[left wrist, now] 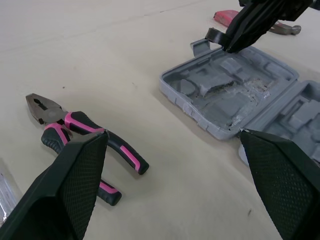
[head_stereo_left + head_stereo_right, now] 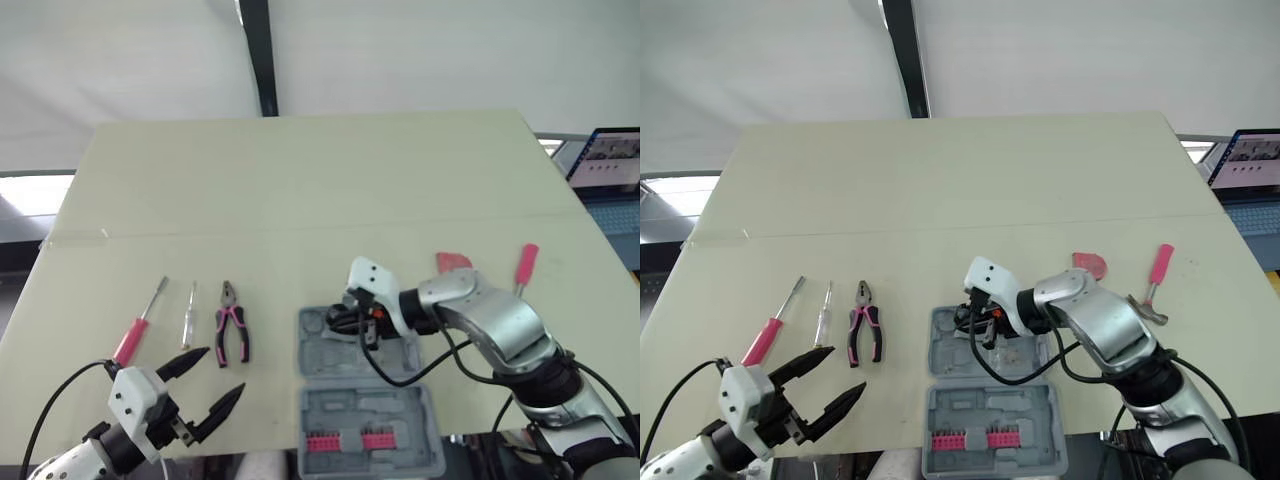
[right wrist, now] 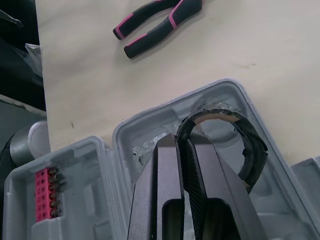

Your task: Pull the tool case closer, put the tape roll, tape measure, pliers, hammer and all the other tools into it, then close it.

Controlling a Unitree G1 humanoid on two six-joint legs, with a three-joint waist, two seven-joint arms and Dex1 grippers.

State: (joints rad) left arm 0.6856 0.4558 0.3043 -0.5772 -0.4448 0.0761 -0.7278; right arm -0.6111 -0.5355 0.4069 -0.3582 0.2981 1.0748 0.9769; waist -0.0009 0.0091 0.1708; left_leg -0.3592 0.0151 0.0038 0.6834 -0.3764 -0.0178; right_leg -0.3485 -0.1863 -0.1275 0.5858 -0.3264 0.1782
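Note:
The grey tool case [image 2: 330,352] lies open near the table's front edge, with pink bits [image 2: 345,440] in its near half. My right gripper [image 3: 182,140] is shut on the black tape roll [image 3: 254,152] and holds it low over a round recess in the case's far half. The pink-and-black pliers [image 2: 232,335] lie left of the case. My left gripper [image 2: 218,375] hovers open near the front edge, just in front of the pliers [image 1: 85,135]. A pink-handled hammer [image 2: 525,265] and a red tool [image 2: 452,262] lie beyond my right arm.
Left of the pliers lie a pink-handled screwdriver [image 2: 135,335] and a small clear one [image 2: 188,315]. A laptop [image 2: 610,160] stands past the table's right edge. The far half of the table [image 2: 300,180] is bare.

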